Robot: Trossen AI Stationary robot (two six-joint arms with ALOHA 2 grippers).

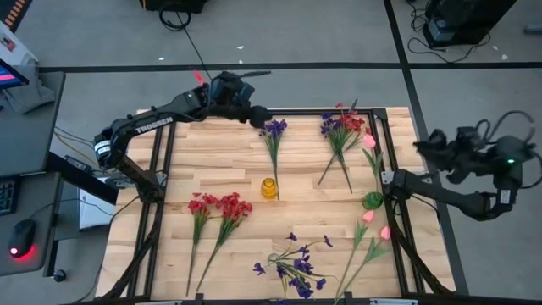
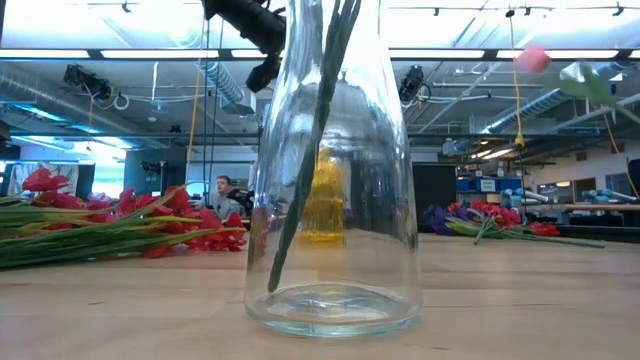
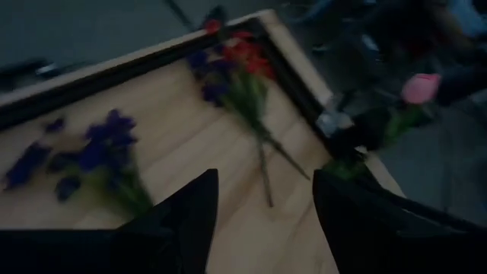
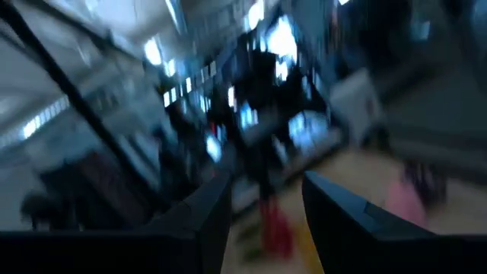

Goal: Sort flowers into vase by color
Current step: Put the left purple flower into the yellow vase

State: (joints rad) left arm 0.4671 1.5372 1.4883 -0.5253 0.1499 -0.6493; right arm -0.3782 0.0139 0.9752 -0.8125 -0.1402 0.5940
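step in hand: looks like a pink tulip (image 1: 369,141) is up at the table's right edge, already in a vase. the bud is up in the air in the low view, with the right gripper (image 1: 385,179) out of that view. its fingers show a gap btwn them in its own wrist view, but that view is smeared, so can't tell if the stem is really pinched.

left gripper (image 1: 257,116) hovers over the far edge, just beside a purple sprig (image 1: 273,128). fingers well apart, nothing btwn them.

the rest lies flat: red flowers (image 1: 220,206) on the left, a mixed red/purple bunch (image 1: 341,127) at the far right, more pink tulips (image 1: 377,224) at the near right. a glass vase (image 2: 330,200) at the near edge already has stems in it, prob the purple blooms (image 1: 292,267). a small yellow vase (image 1: 268,188) stands mid-table.

next, imo: carry the tulip to its vase w/ the stem end low and drop it straight into the neck. the thin stem may swing or slip.
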